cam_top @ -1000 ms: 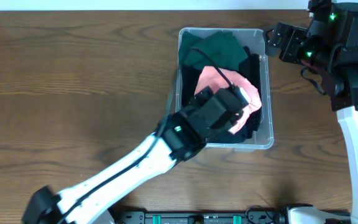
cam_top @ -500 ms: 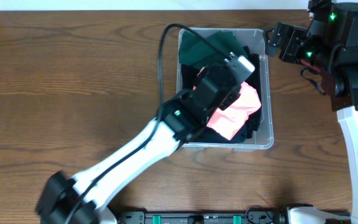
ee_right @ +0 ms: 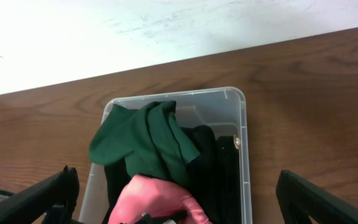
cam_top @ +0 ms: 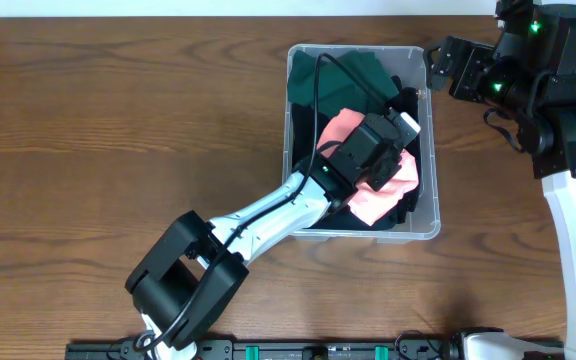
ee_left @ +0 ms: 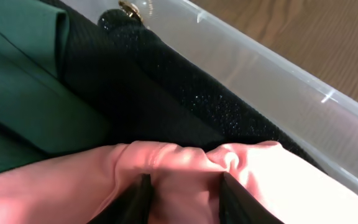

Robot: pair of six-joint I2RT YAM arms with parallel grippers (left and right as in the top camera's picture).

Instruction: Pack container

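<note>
well, where's the container (cam_top: 431, 170)?

on the wooden table (cam_top: 118, 120), toward one o'clock from its middle. it's one clear bin, full of clothes.

what's in it?

a green garment (cam_top: 353, 75) at the twelve o'clock end and a pink garment (cam_top: 380, 203) toward five o'clock. black fabric (cam_top: 304, 130) lies underneath along the nine and three o'clock sides, with a gold button (ee_right: 236, 142) on it. so one green and one pink; i cannot tell whether the black is a single piece.

and the arms?

two. the left gripper (ee_left: 185, 199) is down in the bin, its fingers (ee_left: 138, 200) pinched on a fold of the pink garment. its arm crosses the seven o'clock corner and hides part of the pile. the right gripper (ee_right: 176, 182) hangs outside the two o'clock corner, jaws spread wide, gripping nothing.
</note>
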